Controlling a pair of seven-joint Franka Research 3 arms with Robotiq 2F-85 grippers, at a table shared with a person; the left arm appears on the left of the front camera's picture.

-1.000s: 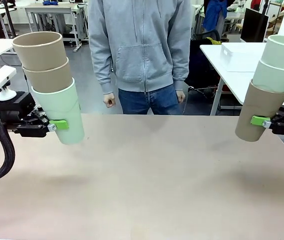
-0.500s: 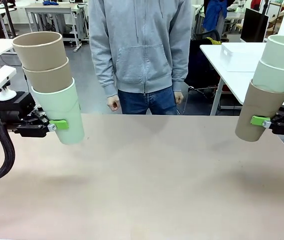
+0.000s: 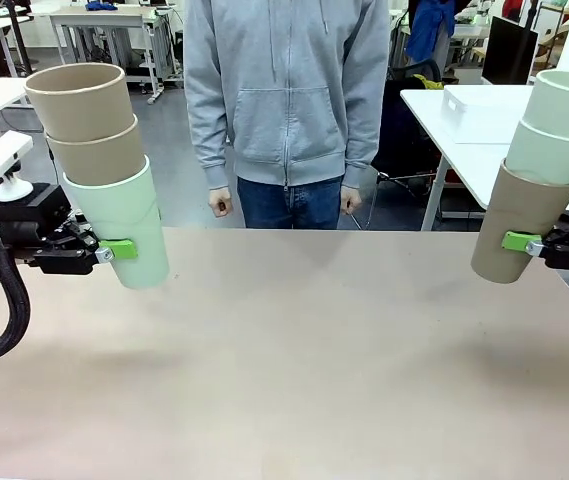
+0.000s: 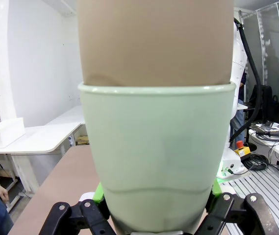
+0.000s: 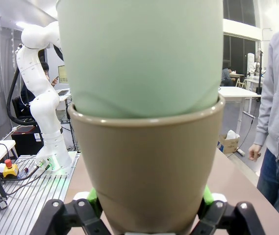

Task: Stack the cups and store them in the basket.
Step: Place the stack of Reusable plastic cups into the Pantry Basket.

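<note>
Far left, the left gripper (image 3: 104,252) stays clamped on a pale mint-green tapered tumbler (image 3: 124,225) nesting two tan-brown tumblers (image 3: 79,100). Centre, only the person's hands (image 3: 221,203) shifted. Far right, the right gripper (image 3: 536,245) stays clamped on a matte tan tumbler (image 3: 514,225) nesting two mint tumblers (image 3: 564,110). The stacks are unmerged, I'd say; a white rectangular bin (image 3: 469,100) waits upper right.

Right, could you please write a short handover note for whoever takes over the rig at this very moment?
Left gripper: jaws shut on the mint bottom cup, two tan cups nested inside, held above the table.
Right gripper: jaws shut on the tan bottom cup, two mint cups inside, also aloft.
Done: six cups in two stacks.
Left: join the stacks, store them in the white basket on the side table.
</note>
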